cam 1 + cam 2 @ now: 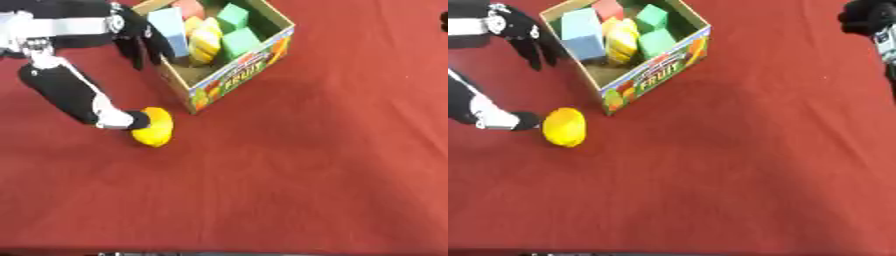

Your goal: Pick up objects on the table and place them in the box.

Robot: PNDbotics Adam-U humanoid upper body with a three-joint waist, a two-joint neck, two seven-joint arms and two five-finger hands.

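Note:
An open cardboard fruit box stands at the top, left of centre. It holds a blue block, two green blocks, a yellow piece and a red one. A yellow fruit lies on the red cloth just left of the box's near corner. My left hand hangs open above the cloth, its fingers dangling beside the box's left wall. Its long black thumb points toward the fruit, tip at the fruit's left edge. The hand holds nothing. My right hand shows at the top right corner.
The red cloth covers the whole table. Its front edge runs along the bottom of the view. Open cloth stretches right of the box and across the near half.

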